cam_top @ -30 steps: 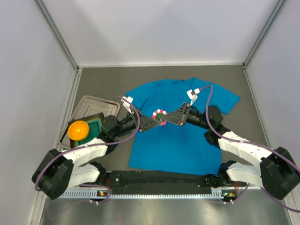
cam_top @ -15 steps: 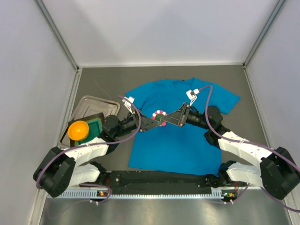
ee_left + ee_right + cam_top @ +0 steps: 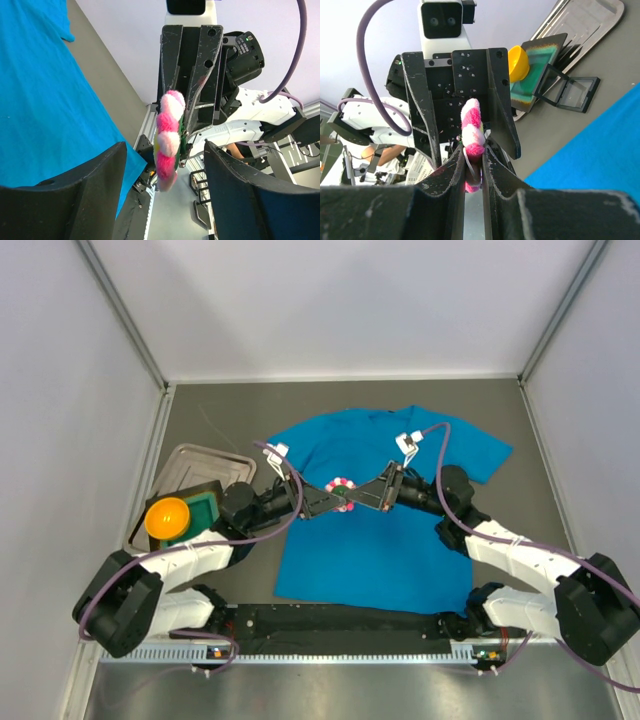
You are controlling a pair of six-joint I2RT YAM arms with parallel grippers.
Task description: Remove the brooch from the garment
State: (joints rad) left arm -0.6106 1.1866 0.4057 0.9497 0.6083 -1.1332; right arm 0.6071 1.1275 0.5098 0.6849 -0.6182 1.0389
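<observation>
The brooch point(image 3: 342, 483), a fluffy ring of pink and white petals, is held edge-on above the blue garment point(image 3: 380, 540), apart from the cloth. My right gripper point(image 3: 475, 155) is shut on the lower part of the brooch point(image 3: 471, 125). My left gripper point(image 3: 165, 150) faces it from the other side and is open. Its two fingers stand either side of the brooch point(image 3: 169, 140) with gaps on both sides. In the top view the left gripper point(image 3: 335, 498) and the right gripper point(image 3: 353, 501) meet tip to tip over the shirt's chest. The garment point(image 3: 40, 100) lies flat below.
A metal tray point(image 3: 200, 465) sits at the left. Beside it are an orange bowl point(image 3: 167, 517) on a green-lined case point(image 3: 203, 512) and a small open black box point(image 3: 570, 92). Grey enclosure walls close in on three sides.
Both wrists have shifted slightly toward each other, and the brooch has stayed in the right gripper's hold. The left jaws remain wide.
</observation>
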